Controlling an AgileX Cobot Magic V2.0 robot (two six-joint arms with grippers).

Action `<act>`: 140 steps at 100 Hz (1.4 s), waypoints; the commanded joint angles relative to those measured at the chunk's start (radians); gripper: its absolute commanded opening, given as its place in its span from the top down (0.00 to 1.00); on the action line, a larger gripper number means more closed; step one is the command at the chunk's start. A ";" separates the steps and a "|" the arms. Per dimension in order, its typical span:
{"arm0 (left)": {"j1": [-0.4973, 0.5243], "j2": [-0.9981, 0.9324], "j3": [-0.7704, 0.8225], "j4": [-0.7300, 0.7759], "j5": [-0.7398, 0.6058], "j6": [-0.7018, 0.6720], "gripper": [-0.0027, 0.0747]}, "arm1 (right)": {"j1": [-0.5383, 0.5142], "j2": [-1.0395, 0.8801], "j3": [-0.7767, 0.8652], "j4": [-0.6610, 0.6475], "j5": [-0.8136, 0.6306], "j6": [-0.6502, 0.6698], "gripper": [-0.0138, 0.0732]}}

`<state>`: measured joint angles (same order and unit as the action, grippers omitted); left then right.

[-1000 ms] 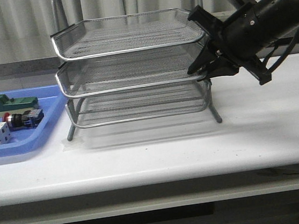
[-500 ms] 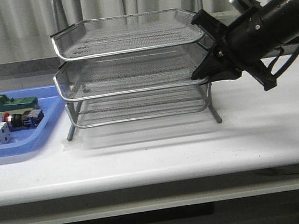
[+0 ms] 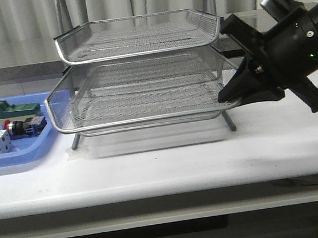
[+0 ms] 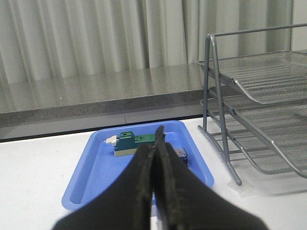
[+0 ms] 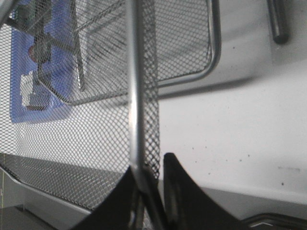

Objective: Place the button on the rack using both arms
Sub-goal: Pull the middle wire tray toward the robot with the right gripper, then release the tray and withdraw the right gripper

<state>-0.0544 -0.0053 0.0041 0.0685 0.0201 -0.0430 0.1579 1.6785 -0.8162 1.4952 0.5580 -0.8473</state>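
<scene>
Front view: the right claw (image 3: 232,95) is clamped on the rack (image 3: 142,75)'s middle tier, which juts forward, while the button (image 3: 17,127) lies in the blue tray (image 3: 14,155), unmoved. Left wrist view: the left claw (image 4: 154,149) points level toward that tray, pressed together and empty, so pickup and placing remain. Right wrist view: fingers (image 5: 177,187) pinch the mesh rim.

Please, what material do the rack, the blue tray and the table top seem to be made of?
The rack looks like metal: fine silver wire mesh in a shiny chrome-like frame. The blue tray seems plastic, with its even colour and smooth, rounded rim. The table top is white, smooth and slightly glossy, perhaps laminate; I cannot tell for sure.
</scene>
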 commanded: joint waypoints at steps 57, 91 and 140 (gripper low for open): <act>0.002 -0.030 0.033 -0.005 -0.082 -0.010 0.99 | 0.000 -0.112 0.079 -0.062 0.038 -0.074 0.46; 0.002 -0.030 0.033 -0.005 -0.082 -0.010 0.99 | 0.000 -0.286 0.079 -0.178 0.043 -0.088 0.41; 0.002 -0.030 0.033 -0.005 -0.082 -0.010 0.99 | -0.001 -0.606 0.079 -0.962 0.045 0.473 0.41</act>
<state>-0.0544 -0.0053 0.0041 0.0685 0.0184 -0.0430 0.1579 1.1605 -0.7151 0.6490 0.6170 -0.4708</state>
